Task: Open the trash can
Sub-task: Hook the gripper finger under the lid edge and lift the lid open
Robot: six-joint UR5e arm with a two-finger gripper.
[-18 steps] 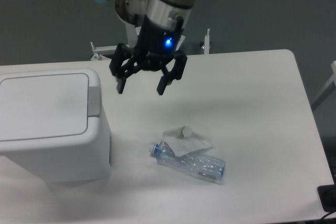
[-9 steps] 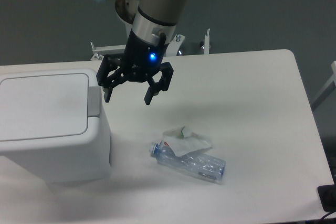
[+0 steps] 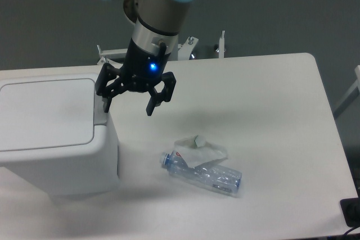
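Two spread, empty fingers of the gripper (image 3: 128, 107) hang beside the trash can (image 3: 56, 133); the crushed bottle's (image 3: 203, 173) label is unreadable.

Obstacles, as I see them: the trash can (image 3: 53, 133) fills the table's (image 3: 270, 116) left side, its flat lid (image 3: 45, 113) shut. My gripper (image 3: 127, 105) hangs spread at its right edge, one finger over the grey push tab (image 3: 101, 111). A crushed bottle (image 3: 203, 172) lies front-centre. Bare tabletop runs right of the bottle to the far edge. Passage between bin wall and bottle is open.
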